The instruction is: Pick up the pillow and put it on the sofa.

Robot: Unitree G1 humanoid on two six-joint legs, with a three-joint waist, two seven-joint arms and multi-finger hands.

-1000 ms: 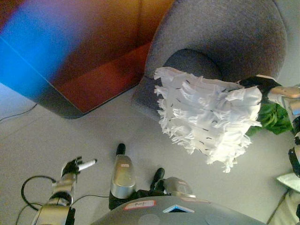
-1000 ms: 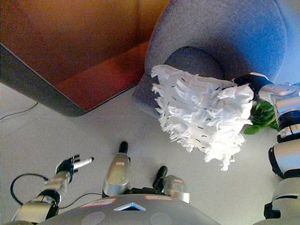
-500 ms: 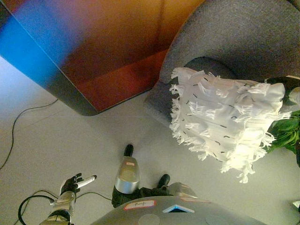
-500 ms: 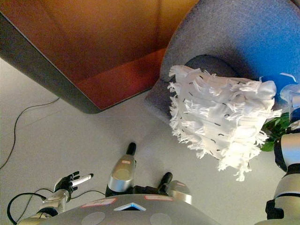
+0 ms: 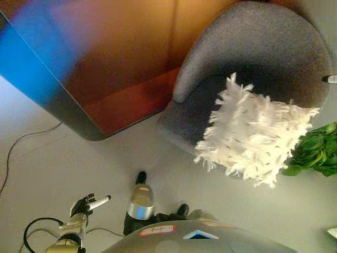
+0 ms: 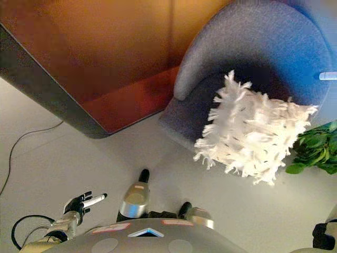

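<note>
The white fringed pillow (image 5: 257,136) is over the front of the seat of the grey round sofa (image 5: 263,42), and its lower corner overhangs the seat's front edge above the floor. I cannot tell if it rests there or is still in the air. Nothing holds it. Of my right hand (image 5: 330,79) only a straight black-tipped white finger shows at the right edge, by the sofa's backrest and apart from the pillow. My left hand (image 5: 84,205) hangs at the lower left over the floor, relaxed and empty, with one black-tipped white finger pointing right.
A green leafy plant (image 5: 317,152) stands on the floor just right of the sofa, close to the pillow's right corner. A tall brown-red panel with a dark grey base (image 5: 121,68) fills the upper left. Pale floor (image 5: 79,158) lies in front of the sofa.
The pillow has left my right hand and dropped lower onto the sofa's seat front. My right arm has pulled back to the right edge. The camera has shifted a little.
</note>
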